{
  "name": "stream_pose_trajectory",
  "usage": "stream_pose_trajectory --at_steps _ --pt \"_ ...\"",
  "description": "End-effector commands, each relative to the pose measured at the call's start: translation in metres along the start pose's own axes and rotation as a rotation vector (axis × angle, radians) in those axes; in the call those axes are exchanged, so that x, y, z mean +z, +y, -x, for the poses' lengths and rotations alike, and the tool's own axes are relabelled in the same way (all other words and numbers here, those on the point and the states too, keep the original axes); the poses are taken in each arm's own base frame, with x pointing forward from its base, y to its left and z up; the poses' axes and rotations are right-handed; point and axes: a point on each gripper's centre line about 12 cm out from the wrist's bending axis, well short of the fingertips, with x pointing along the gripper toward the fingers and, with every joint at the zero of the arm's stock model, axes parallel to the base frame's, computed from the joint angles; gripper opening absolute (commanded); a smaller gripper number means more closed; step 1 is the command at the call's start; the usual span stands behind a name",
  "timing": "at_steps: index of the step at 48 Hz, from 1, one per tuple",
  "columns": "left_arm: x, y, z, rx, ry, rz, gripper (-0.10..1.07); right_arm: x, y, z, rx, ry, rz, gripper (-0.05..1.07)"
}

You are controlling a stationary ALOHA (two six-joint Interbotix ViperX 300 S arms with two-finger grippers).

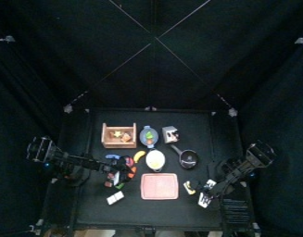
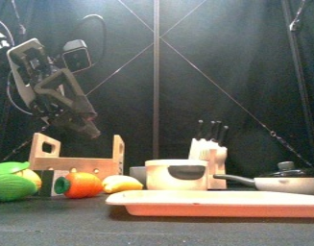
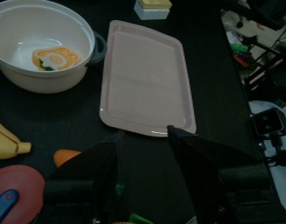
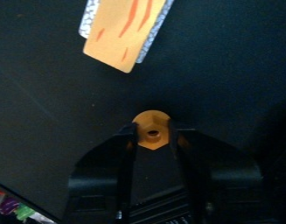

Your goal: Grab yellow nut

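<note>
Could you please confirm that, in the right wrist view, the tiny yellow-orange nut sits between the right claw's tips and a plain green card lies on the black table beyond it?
Not quite: the card is not plain green. The right wrist view shows an orange card with darker orange streaks on the black table. The tiny yellow-orange nut does sit between the right claw's tips.

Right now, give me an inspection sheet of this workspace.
Surface: black table, crowded.
Job's things: yellow nut lies between the right gripper jaws.
Clutter: pink tray, white bowl holding an orange piece, wooden crate, pan, orange-striped block.
Grippers: right jaws flank the nut, grip not confirmed; left gripper open above the toy food.
Cables: cables on the raised arm.
Surroundings: black curtains.
</note>
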Motion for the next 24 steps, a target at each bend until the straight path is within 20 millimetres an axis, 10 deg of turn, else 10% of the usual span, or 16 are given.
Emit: stream_pose_trajectory --at_steps 1,24 --pt "0.0062 -0.0017 -0.0014 -0.005 -0.019 0.000 0.83 0.0034 0.0063 0.0127 0.040 -0.016 -0.004 0.62" --pt "0.0058 -0.0020 -0.0014 -0.006 -0.017 -0.001 0.83 0.0105 0.0037 0.0137 0.031 -0.050 0.012 0.62"
